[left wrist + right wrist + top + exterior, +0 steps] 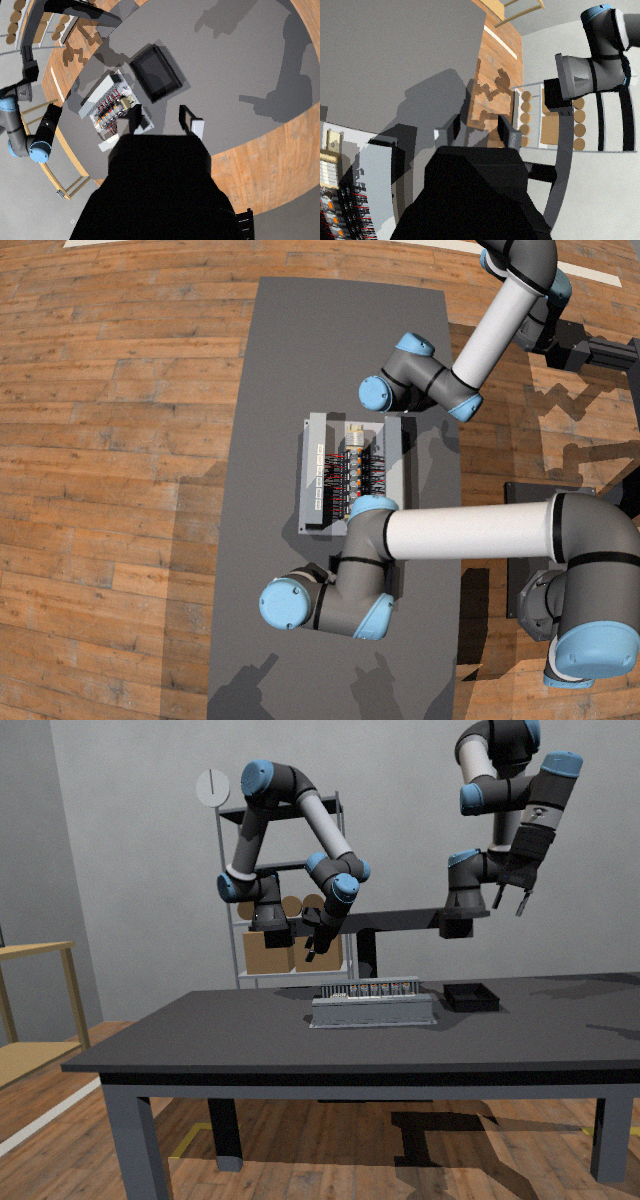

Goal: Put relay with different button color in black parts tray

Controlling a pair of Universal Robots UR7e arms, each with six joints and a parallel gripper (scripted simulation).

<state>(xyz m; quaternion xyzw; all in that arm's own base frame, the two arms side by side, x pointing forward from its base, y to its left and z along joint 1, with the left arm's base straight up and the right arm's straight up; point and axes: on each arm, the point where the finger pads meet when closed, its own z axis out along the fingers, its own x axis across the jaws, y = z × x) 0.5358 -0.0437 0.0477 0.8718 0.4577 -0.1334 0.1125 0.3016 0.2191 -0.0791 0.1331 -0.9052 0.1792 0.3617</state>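
The relay panel (317, 431) (372, 1014) (96, 96) (375, 170) lies flat on the table. In the exterior view the red-button relay (358, 493) (395, 985) is fifth from the left; the others, such as one orange-button relay (358, 461) (363, 988), stand in the same row, none visibly raised. The black parts tray (473, 1006) (168, 94) is empty, beside the panel's red-button end; the top view hides it. My left gripper (507, 910) (160, 112) is open and empty, high above the tray side. My right gripper (309, 950) (479, 122) is open and empty, above and beyond the panel's other end.
Two tall grey wire ducts flank the relay row, with red and black wires between. A beige block (355, 436) sits at the row's end away from the tray. The left arm's forearm (465, 531) crosses over the panel's tray-side end in the top view.
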